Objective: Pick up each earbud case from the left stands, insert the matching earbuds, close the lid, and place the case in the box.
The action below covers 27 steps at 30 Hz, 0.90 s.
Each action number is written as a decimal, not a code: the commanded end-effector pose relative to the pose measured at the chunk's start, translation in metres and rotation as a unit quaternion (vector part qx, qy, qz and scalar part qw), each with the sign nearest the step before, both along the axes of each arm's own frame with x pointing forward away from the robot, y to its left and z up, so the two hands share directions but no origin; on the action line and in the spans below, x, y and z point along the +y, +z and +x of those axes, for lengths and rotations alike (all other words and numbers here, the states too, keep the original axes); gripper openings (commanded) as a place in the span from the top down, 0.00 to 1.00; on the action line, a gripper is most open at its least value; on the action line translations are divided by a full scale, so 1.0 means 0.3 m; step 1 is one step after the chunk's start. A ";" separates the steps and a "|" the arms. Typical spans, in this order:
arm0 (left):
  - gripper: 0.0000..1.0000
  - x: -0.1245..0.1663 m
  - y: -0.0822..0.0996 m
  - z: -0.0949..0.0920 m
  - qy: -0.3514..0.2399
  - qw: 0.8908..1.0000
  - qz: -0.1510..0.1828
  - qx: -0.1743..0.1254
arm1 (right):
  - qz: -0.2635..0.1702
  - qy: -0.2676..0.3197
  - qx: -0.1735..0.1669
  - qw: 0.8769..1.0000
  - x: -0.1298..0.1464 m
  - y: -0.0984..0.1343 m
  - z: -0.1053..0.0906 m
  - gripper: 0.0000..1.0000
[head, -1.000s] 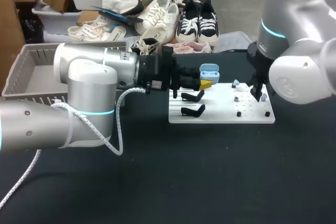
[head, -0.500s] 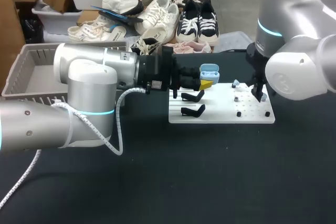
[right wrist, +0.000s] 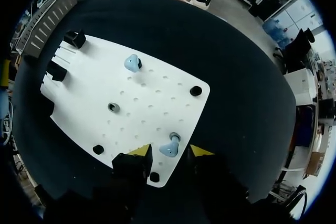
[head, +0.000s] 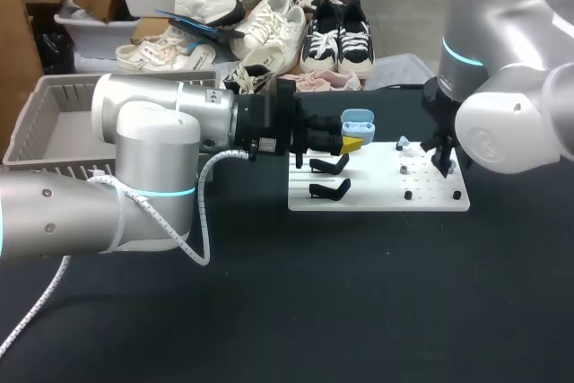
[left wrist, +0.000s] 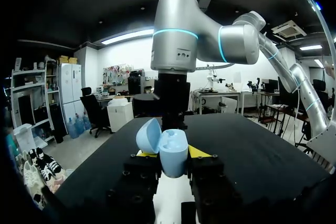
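Note:
My left gripper [left wrist: 171, 157] is shut on a light blue earbud case [left wrist: 173, 148] whose lid stands open. In the head view the case [head: 357, 121] hangs just above the left end of the white board [head: 377, 193]. My right gripper [right wrist: 170, 153] is down at the board's [right wrist: 157, 87] right end. It is open, with a light blue earbud [right wrist: 169, 149] between its yellow fingertips and small gaps on both sides. A second light blue earbud [right wrist: 131, 62] sits farther along the board. Two black stands [head: 330, 165] [head: 330, 189] are bare.
A grey basket [head: 54, 123] stands at the far left behind my left arm. The board carries black pegs [right wrist: 196, 91] [right wrist: 97, 149] and a grey ring [right wrist: 113, 107]. Black tabletop surrounds the board.
My right arm has shifted slightly over the board's right end. The left arm and the case have not moved.

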<state>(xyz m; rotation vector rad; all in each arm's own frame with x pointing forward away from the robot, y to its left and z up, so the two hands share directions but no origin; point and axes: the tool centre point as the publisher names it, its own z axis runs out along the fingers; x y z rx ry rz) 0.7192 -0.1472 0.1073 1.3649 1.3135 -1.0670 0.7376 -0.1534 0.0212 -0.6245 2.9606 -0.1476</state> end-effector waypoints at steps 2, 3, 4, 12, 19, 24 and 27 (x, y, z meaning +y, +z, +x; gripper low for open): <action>1.00 0.000 -0.002 -0.004 0.002 1.000 -0.001 -0.001 | 0.000 -0.002 0.000 1.000 0.007 -0.010 0.000 0.64; 1.00 0.000 -0.002 -0.004 0.002 1.000 -0.001 -0.001 | 0.000 -0.002 0.000 1.000 0.007 -0.010 0.000 0.65; 1.00 0.000 -0.002 -0.004 0.002 1.000 -0.001 -0.001 | 0.000 -0.002 0.000 1.000 0.007 -0.010 -0.001 0.66; 1.00 0.000 -0.002 -0.004 0.002 1.000 -0.001 -0.001 | -0.002 -0.005 0.001 1.000 0.013 -0.006 -0.004 0.69; 1.00 0.000 -0.002 -0.004 0.002 1.000 -0.001 -0.001 | -0.005 -0.008 0.000 1.000 0.018 -0.004 -0.002 0.71; 1.00 0.000 -0.002 -0.004 0.002 1.000 -0.001 -0.001 | -0.005 -0.010 -0.001 1.000 0.017 0.000 0.002 0.71; 1.00 0.000 -0.002 -0.004 0.002 1.000 -0.001 -0.001 | -0.006 -0.011 -0.001 1.000 0.018 0.000 0.003 0.72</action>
